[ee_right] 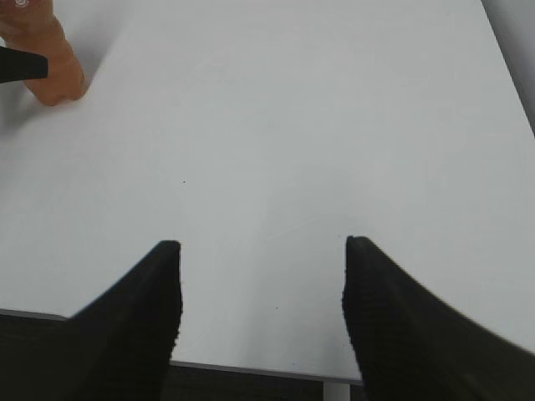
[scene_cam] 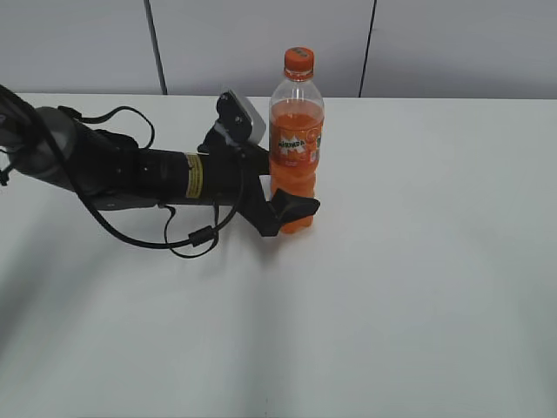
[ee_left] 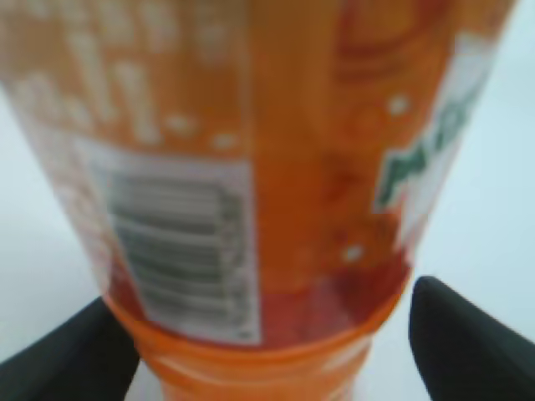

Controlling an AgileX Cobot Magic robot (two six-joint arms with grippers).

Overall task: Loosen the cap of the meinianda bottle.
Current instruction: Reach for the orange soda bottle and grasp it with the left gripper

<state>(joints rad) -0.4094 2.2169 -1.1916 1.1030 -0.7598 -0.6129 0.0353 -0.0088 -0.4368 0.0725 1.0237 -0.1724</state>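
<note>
The meinianda bottle (scene_cam: 296,148) stands upright on the white table, its orange cap (scene_cam: 298,59) on top. My left gripper (scene_cam: 291,205) reaches in from the left and is closed around the bottle's lower body, one finger in front and one behind. In the left wrist view the bottle (ee_left: 292,167) fills the frame, blurred, with both fingers of the gripper (ee_left: 272,334) against its sides; the cap is out of view there. My right gripper (ee_right: 261,251) is open and empty over the table's near edge, far from the bottle (ee_right: 50,67). It does not show in the exterior view.
The white table (scene_cam: 418,261) stretches bare to the right and in front of the bottle. A grey panelled wall (scene_cam: 261,43) stands behind it. The left arm's black cable (scene_cam: 187,239) loops on the table. The table's front edge (ee_right: 251,368) lies under the right gripper.
</note>
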